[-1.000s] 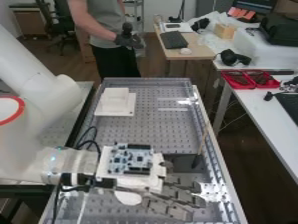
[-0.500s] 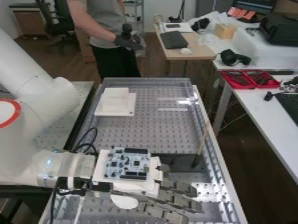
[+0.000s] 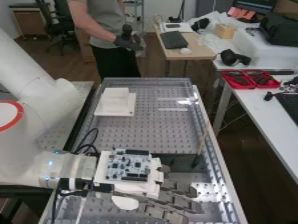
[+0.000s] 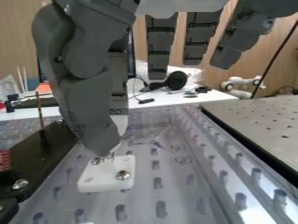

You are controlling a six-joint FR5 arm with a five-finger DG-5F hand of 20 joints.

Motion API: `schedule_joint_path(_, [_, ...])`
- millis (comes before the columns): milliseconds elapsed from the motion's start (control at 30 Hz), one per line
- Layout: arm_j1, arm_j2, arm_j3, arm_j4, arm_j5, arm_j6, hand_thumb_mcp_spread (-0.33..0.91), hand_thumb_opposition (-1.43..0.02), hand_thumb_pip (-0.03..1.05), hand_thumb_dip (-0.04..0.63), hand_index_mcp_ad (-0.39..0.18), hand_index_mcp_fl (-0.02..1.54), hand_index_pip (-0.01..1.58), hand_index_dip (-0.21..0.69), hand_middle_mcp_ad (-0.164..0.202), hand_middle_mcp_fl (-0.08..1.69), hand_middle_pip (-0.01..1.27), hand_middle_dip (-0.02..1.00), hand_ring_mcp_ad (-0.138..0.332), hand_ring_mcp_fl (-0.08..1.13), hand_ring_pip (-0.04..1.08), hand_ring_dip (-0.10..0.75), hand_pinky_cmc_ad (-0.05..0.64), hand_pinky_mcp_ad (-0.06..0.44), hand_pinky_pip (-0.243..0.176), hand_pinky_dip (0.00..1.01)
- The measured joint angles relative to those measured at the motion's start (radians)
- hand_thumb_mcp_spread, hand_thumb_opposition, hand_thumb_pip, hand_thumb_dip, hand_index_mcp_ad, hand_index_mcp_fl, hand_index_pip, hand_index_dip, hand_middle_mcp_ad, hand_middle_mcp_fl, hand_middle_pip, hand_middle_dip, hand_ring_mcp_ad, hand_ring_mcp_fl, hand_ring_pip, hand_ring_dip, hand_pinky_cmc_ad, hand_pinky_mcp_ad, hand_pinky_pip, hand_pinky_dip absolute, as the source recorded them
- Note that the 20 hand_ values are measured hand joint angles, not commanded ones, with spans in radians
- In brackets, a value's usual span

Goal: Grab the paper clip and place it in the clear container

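Paper clip too small or faint to pick out, so where it lies relative to the robot hand (image 3: 174, 201) cannot be told. Around are a white desk (image 3: 267, 116) along one side and a wooden desk (image 3: 199, 45) beyond the far end. The surface (image 3: 149, 131) is a perforated metal plate. A white arm (image 3: 43, 97) enters from the high view's left, its near end cut off. The robot hand is over the surface's near half, thumb and index finger pinched together, other fingers extended, a circuit board (image 3: 128, 166) on its back hiding what is beneath. A white block (image 3: 115, 102) sits well apart, toward the far end. In the wrist view, faint clear outlines (image 4: 174, 148) lie near the thumb, too indistinct to name as the container.
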Motion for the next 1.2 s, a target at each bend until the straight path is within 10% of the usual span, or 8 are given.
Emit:
schedule_joint_path(733, [0.001, 0.014, -0.014, 0.048, 0.002, 0.054, 0.60, -0.92, 0.50, 0.265, -0.265, 0.64, 1.31, 0.143, 0.026, 0.27, 0.14, 0.17, 0.131, 0.08, 0.11, 0.058, 0.325, 0.183, -0.026, 0.18])
schedule_joint_path(1200, [0.050, 0.221, -0.136, 0.185, -0.006, 0.178, 0.63, -0.94, 0.45, 0.267, -0.265, 0.73, 1.21, 0.133, 0.024, 0.29, 0.14, 0.17, 0.133, 0.08, 0.11, 0.058, 0.323, 0.185, -0.012, 0.18])
